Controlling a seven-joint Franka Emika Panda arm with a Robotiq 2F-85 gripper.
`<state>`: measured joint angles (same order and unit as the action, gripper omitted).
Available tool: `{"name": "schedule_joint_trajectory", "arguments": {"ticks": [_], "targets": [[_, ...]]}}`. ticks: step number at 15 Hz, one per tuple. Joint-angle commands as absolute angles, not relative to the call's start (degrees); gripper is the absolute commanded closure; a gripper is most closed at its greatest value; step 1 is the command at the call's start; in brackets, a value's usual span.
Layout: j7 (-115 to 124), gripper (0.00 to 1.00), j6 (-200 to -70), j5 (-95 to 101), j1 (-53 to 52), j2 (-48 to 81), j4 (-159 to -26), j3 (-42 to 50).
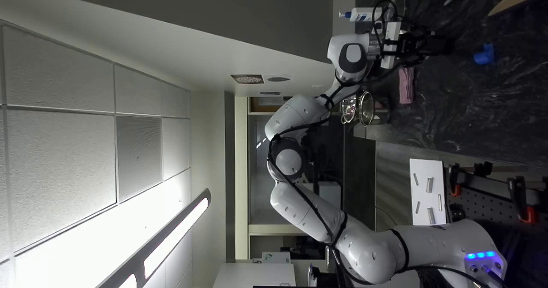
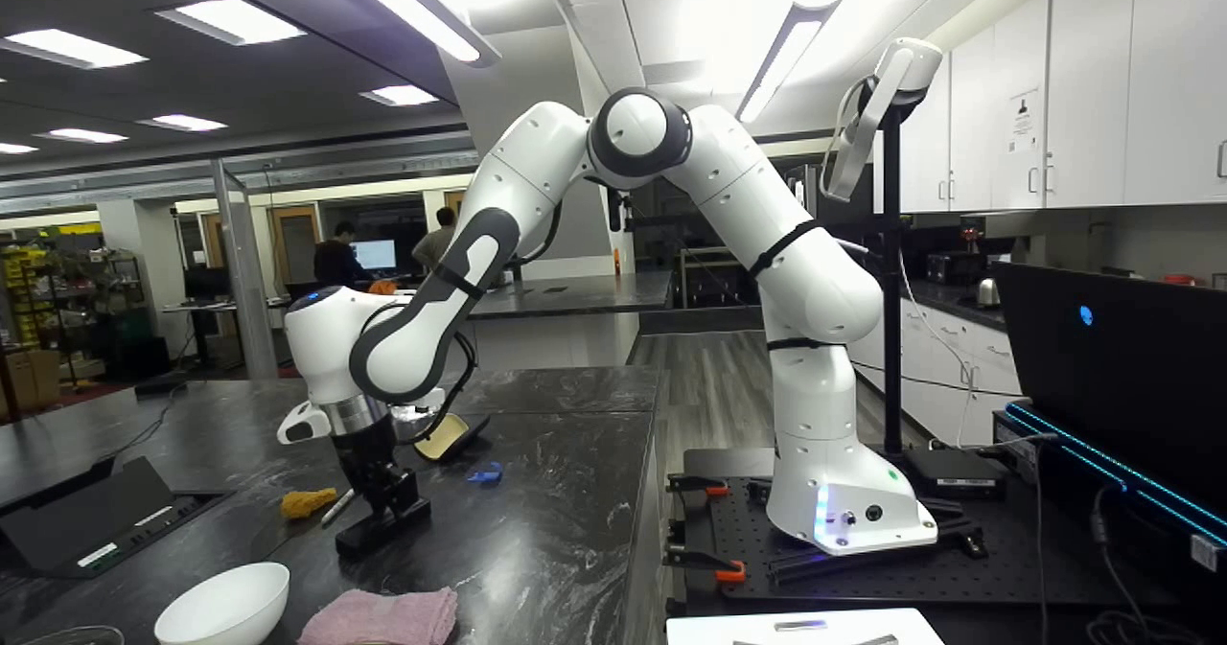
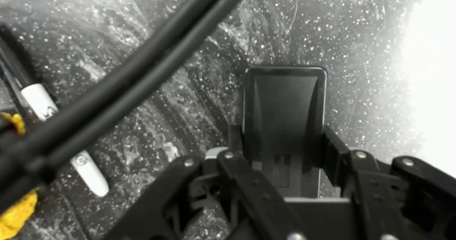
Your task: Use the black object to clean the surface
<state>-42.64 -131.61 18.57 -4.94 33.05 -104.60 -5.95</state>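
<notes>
In an exterior view, a blue-topped white bottle (image 1: 364,14) shows at upper right, contents hidden. In an exterior view, a white bowl (image 2: 225,607) sits at lower left near a glass dish (image 2: 84,633) cut by the frame edge, contents unreadable; the black object (image 2: 383,528) is at the surface (image 2: 556,501), lower left. Wrist view: the gripper (image 3: 284,140) is clamped on both sides of the black object, right of centre.
</notes>
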Motion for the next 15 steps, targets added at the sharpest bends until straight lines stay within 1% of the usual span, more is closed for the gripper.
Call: {"name": "schedule_joint_trajectory", "arguments": {"ticks": [1, 7, 15], "targets": [[-42.5, 0.71, -131.3, 18.5, -4.7, 33.0, -106.5, -6.7], [-45.1, 0.71, -131.2, 17.3, -2.8, 25.4, -114.8, -8.1], [-47.0, 0.71, -130.9, 17.5, -0.7, 15.0, -128.4, -7.1]]}}
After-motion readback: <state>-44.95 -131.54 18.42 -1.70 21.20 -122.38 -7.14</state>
